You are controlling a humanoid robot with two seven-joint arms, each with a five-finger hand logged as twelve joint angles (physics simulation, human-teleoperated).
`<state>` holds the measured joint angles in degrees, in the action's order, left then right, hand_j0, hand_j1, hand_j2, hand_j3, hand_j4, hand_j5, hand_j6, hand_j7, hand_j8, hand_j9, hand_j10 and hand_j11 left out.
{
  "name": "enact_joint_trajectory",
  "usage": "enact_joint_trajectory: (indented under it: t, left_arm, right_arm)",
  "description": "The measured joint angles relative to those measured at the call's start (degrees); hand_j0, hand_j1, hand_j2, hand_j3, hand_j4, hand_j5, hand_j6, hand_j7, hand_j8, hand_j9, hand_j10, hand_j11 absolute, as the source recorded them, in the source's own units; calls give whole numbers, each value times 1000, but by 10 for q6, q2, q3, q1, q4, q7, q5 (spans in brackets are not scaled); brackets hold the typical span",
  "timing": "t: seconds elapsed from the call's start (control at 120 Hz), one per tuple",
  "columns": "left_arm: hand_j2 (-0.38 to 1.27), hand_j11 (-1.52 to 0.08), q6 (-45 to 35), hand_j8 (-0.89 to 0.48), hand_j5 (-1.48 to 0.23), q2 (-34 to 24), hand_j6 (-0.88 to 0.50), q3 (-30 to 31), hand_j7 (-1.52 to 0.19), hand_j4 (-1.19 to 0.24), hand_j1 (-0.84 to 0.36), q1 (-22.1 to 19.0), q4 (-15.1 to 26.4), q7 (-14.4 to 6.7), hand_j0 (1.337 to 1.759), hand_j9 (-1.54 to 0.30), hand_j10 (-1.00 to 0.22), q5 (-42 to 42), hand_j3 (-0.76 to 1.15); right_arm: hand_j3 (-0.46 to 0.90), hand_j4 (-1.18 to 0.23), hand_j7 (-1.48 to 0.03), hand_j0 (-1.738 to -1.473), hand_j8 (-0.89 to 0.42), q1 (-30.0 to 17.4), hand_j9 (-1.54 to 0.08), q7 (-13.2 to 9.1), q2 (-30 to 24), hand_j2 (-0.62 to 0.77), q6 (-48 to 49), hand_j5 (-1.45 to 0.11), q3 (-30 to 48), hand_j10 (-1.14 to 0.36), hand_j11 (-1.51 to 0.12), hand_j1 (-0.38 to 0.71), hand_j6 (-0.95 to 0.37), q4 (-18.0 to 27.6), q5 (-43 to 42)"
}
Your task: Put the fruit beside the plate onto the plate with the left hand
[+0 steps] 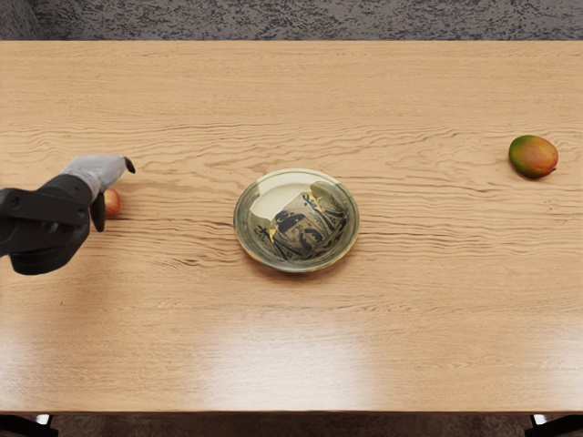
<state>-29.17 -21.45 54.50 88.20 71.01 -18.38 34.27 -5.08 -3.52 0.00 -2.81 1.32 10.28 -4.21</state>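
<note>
Tabletop (pixel 291 346) of pale wood across almost the whole head view, grain running from 9 to 3 o'clock, with a strip of grey carpet (pixel 291 18) beyond the far edge at 12 o'clock. At the centre, a round glossy plate (pixel 242 215), greenish at the rim, dark pattern and reflections in its middle.

At 9 o'clock from the plate, well apart from it, a small orange-red fruit (pixel 113 202) — resting on the wood, its left part hidden behind the left hand (pixel 91 178). Arm entering from the left edge, dark forearm low at 8 o'clock, grey back of the hand turned upward. Fingers (pixel 129 165) spread and loose rather than clenched: one dark fingertip pointing out toward 2 o'clock above the fruit, another dark finger hanging down at the fruit's 8 o'clock side. Nothing gripped; hand right up against the fruit, yet not closed round it. Actual contact with the fruit — impossible to tell from this angle.

Far off at 3 o'clock, close to the table's right edge, a larger fruit (pixel 533 156), green shading to red, mango-like, lying alone and well apart from plate and hand. Below the near edge, dark stubs of table legs (pixel 23 425) at 7 and 5 o'clock.
</note>
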Motion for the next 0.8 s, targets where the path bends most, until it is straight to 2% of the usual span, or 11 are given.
enact_joint_trajectory:
  t: [0.117, 0.175, 0.192, 0.225, 0.242, 0.267, 0.325, 0.342, 0.475, 0.658, 0.8]
  left_arm:
    - [58, -328, 10, -254, -329, 8, -254, 0, -329, -253, 47, -3, -1, 2, 1663, -329, -254, -10, -20]
    - [-51, -327, 12, -262, -332, 11, -261, 0, -330, -259, 35, -4, -2, 3, 1674, -328, -263, -13, 152]
    - [-58, -327, 13, -266, -335, 13, -264, 0, -333, -262, 34, -4, -3, 3, 1687, -330, -268, -14, 202]
    - [-139, -332, 13, -277, -342, 14, -274, 0, -339, -271, 21, -6, -4, 4, 1677, -336, -279, -15, 359]
    - [-139, -337, 13, -283, -349, 14, -280, 0, -345, -276, 16, -6, -4, 5, 1678, -341, -285, -15, 378]
    - [-74, -345, 13, -290, -360, 14, -286, 0, -355, -282, 16, -5, -4, 5, 1684, -350, -293, -16, 310]
    - [-126, -365, 12, -312, -383, 15, -307, 0, -377, -302, -7, -6, -5, 6, 1675, -371, -316, -17, 436]
    - [-114, -370, 12, -317, -389, 15, -312, 0, -383, -307, -8, -6, -5, 7, 1682, -376, -322, -18, 439]
    - [-123, -407, 12, -342, -422, 11, -338, 1, -417, -334, -40, -7, -4, 9, 1658, -412, -346, -19, 555]
    - [-8, -441, 15, -351, -447, 1, -350, 2, -445, -348, -61, 1, 0, 11, 1653, -443, -353, -22, 267]
    - [33, -453, 16, -355, -456, -8, -354, 4, -455, -353, -69, 3, 10, 11, 1656, -454, -355, -23, 133]
  right_arm:
    - [0, -26, -34, -1658, -26, 0, -34, 0, 0, -5, 0, -34, 0, -26, -34, -318, -26, 0, 0]
    - [0, -26, -34, -1658, -26, 0, -34, 0, 0, -5, 0, -34, 0, -26, -34, -318, -26, 0, 0]
    - [0, -26, -34, -1658, -26, 0, -34, 0, 0, -5, 0, -34, 0, -26, -34, -318, -26, 0, 0]
    - [0, -26, -33, -1658, -26, 0, -34, 0, 0, -5, 0, -34, 0, -26, -34, -318, -26, 0, 0]
    - [0, -26, -33, -1658, -26, 0, -34, 0, 0, -5, 0, -34, 0, -26, -34, -318, -26, 0, 0]
    - [0, -26, -33, -1658, -26, 0, -34, 0, 0, -5, 0, -34, 0, -26, -34, -318, -26, 0, 0]
    - [0, -26, -33, -1658, -26, 0, -33, 0, 0, -5, 0, -34, 0, -26, -33, -318, -26, 0, 0]
    - [0, -26, -34, -1658, -26, 0, -34, 0, 0, -5, 0, -34, 0, -26, -34, -318, -26, 0, 0]
    - [0, -26, -34, -1658, -26, 0, -34, 0, 0, -5, 0, -34, 0, -26, -34, -318, -26, 0, 0]
    - [0, -26, -34, -1658, -26, 0, -34, 0, 0, -5, 0, -34, 0, -26, -34, -318, -26, 0, 0]
    - [0, -26, -34, -1658, -26, 0, -34, 0, 0, -5, 0, -34, 0, -26, -34, -318, -26, 0, 0]
